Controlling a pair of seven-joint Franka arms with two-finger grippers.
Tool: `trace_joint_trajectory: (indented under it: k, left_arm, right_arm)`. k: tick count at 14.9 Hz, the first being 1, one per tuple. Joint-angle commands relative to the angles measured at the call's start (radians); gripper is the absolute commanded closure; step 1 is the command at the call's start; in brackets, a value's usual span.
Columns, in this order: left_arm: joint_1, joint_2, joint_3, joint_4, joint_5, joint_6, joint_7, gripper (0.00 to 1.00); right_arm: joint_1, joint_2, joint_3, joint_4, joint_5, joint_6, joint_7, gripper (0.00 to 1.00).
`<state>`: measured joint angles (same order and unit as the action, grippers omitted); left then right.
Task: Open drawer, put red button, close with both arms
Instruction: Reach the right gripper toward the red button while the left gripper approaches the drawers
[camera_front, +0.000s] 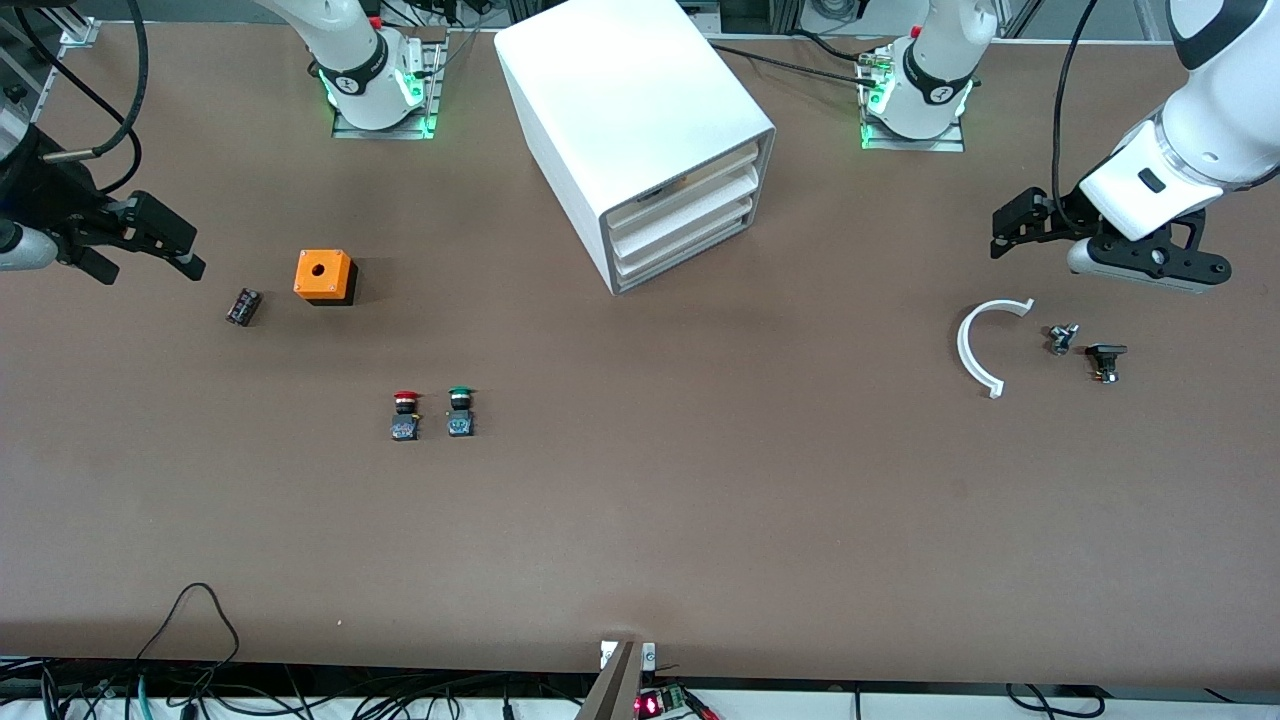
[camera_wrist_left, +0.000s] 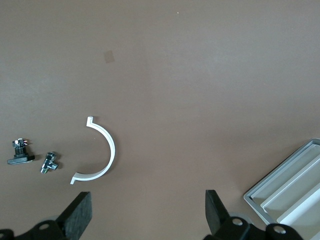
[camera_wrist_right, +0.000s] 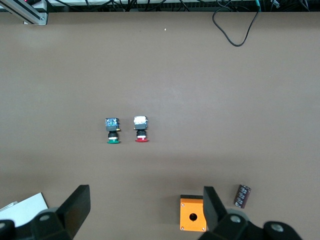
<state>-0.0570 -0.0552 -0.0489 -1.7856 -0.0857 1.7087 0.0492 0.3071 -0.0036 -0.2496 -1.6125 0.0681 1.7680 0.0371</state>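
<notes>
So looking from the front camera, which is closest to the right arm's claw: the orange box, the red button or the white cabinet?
From the right gripper, open, toward its arm's end of the table:
1. Orange box, beside it, with a small dark cylinder between.
2. Red button, nearer the front camera, beside the green button.
3. White cabinet, mid-table between the arms' bases.

Glossy white arms (camera_front: 1215, 120) with black joint rings, black grippers (camera_front: 1012, 232) and green-lit bases (camera_front: 380, 105) are seen, apparently cabled.

Bright, even overhead light; sharp.
</notes>
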Motion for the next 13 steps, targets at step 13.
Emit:
trace_joint_trajectory:
  k: [13]
  left_arm:
    - [-0.024, 0.017, -0.015, 0.034, -0.061, -0.085, -0.002, 0.0]
  right_arm:
    - [0.044, 0.19, 0.003, 0.008, 0.012, -0.006, -0.016, 0.0]
